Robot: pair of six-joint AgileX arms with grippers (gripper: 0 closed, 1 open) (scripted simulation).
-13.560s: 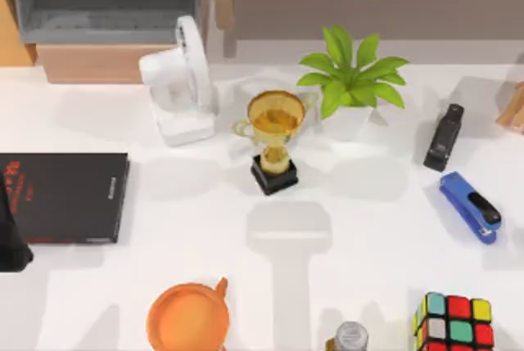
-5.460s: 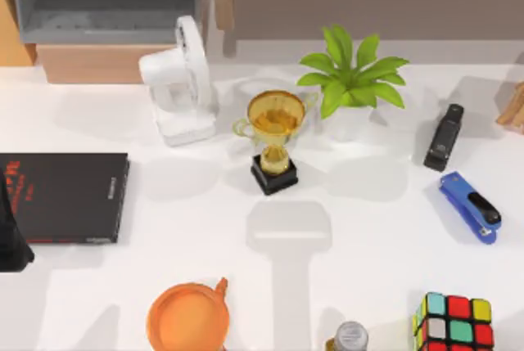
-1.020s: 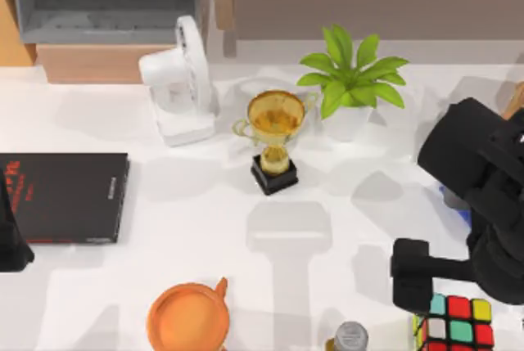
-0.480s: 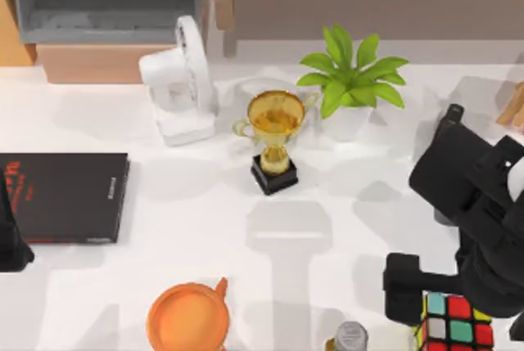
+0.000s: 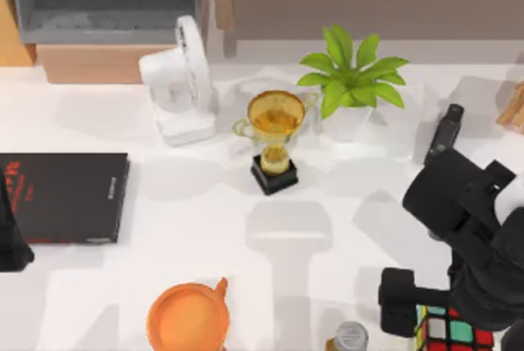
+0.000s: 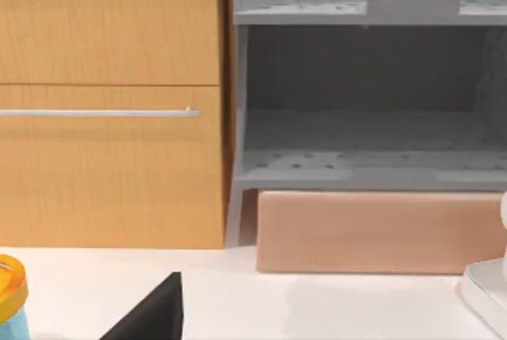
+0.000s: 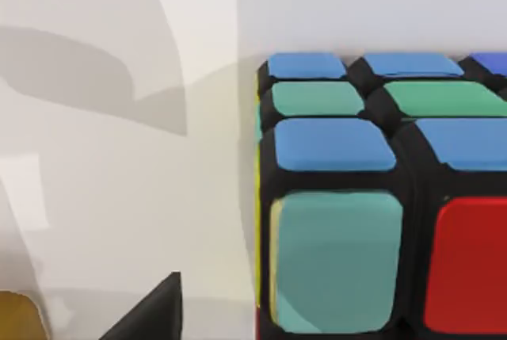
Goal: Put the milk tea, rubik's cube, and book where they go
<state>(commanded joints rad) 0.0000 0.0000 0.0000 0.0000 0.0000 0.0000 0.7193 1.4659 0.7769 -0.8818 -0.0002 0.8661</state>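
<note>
One gripper is at work: your right gripper (image 5: 446,318) is down at the rubik's cube (image 5: 454,335) at the near right corner of the bench (image 5: 205,228), and you cannot tell whether it is spread or pressed together, since the arm's black body covers it from above. In the right wrist view the rubik's cube (image 7: 380,197) sits close beneath the camera, flat on the white surface, with nothing gripping its faces. Just beside the gripper toward the bench's middle stands a small bottle with a grey cap (image 5: 350,336), near enough to mind. Farther that way sits an orange cup (image 5: 187,317); beyond the gripper, a gold trophy (image 5: 274,140) and a potted plant (image 5: 352,77). Your left arm is parked at the far left edge beside a thin black book (image 5: 65,195).

The step in hand looks like the approach to the cube. Next, you would likely need to close on two of its opposite faces, clear of the bottle.
</note>
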